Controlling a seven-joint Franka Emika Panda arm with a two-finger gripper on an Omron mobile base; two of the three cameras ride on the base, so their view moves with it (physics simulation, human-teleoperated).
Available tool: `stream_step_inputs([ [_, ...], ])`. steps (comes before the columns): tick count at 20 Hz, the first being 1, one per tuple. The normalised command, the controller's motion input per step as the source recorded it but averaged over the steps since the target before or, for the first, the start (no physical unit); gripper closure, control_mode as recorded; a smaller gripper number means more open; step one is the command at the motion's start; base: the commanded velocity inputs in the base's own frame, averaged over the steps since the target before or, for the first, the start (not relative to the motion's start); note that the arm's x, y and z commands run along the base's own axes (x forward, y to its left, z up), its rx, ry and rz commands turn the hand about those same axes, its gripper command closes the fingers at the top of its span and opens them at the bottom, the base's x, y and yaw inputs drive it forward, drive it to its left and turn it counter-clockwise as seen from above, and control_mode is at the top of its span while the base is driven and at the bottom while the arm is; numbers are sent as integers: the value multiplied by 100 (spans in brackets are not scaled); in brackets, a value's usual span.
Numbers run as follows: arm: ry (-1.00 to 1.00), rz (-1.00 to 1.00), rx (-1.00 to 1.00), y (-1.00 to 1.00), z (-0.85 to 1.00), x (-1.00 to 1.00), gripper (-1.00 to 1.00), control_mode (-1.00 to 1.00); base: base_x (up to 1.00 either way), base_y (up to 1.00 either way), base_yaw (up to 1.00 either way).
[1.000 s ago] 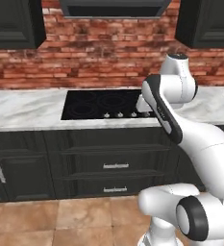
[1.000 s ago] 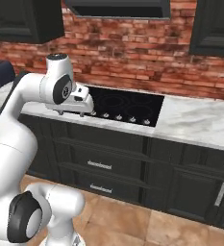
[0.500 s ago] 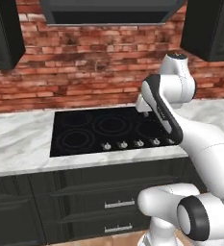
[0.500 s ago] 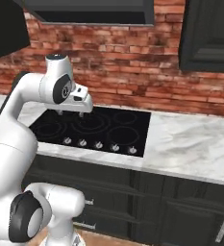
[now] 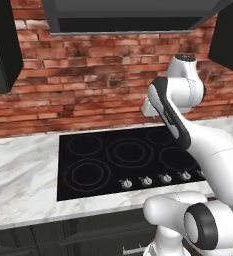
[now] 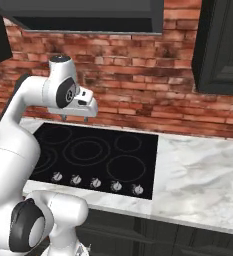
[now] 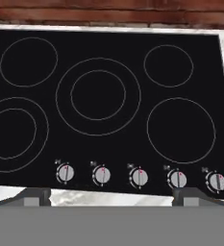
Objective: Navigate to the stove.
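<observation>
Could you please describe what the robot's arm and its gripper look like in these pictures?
The arm is built of smooth, glossy white rounded shells, with dark grey to black bands and round caps at the joints. No loose cables are visible on it, but there are small printed markings on the dark parts. The gripper is a small white block carrying two short dark fingers; in the hand view the fingertips appear as low, dark grey wedges.

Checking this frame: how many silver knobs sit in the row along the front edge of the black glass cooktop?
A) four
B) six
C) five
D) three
C: the hand view shows five knobs in one row along the near edge of the stove, each with a red pointer mark, and the right base view shows the same five.
</observation>
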Motion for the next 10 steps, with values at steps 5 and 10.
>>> stream_step_inputs([
  [5, 0, 0, 0, 0, 0, 0, -100, 100, 91, 29, -6],
  [10, 0, 0, 0, 0, 0, 0, -100, 100, 85, 40, -20],
])
